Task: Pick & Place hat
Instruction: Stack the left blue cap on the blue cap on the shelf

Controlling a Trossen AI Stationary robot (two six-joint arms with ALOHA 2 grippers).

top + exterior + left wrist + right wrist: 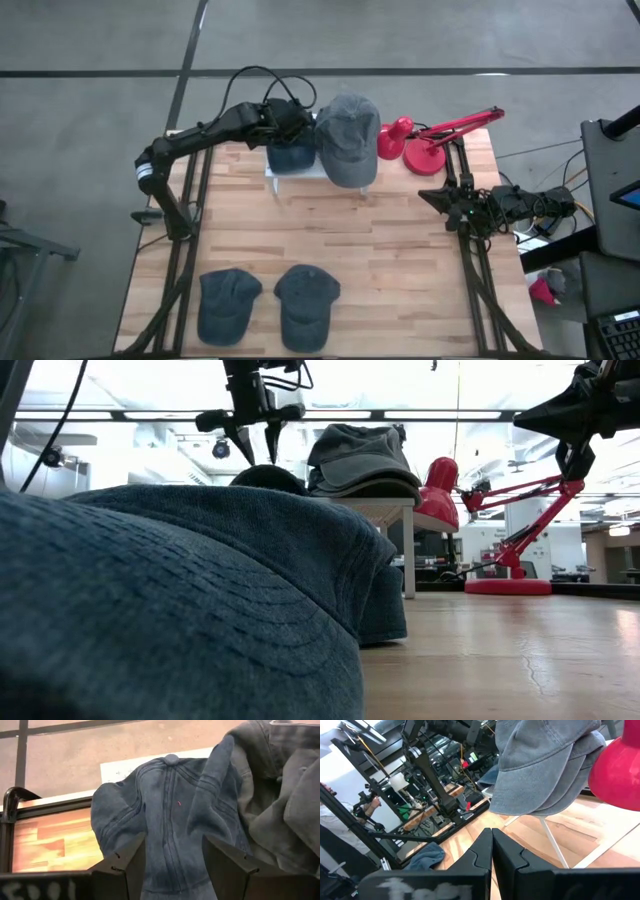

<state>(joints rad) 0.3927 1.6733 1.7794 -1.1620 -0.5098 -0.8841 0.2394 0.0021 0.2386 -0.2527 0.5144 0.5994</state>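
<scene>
High view shows us the dark blue cap (291,153) lying on the small white stand (300,175) at the far end of the wooden table (330,240), touching the grey cap (348,138) that sits on the same stand on the side toward the red desk lamp (430,140). Our left gripper (290,125) hangs right above the blue cap with its fingers (122,865) spread apart and nothing between them; in the left wrist view the crown lies in the gap below. We judge the step in hand to be the release of this cap on the stand, so we should lift straight up clear of the cloth before swinging away, since a sideways pull could snag the soft crown or nudge the grey cap off the stand. Our right gripper (492,851) waits at the table's edge on the lamp side of the stand, fingers pressed together and empty. Two more dark caps (228,303) (305,303) lie flat at the near end of the table, well apart from the stand, and look like the next ones to fetch.
</scene>
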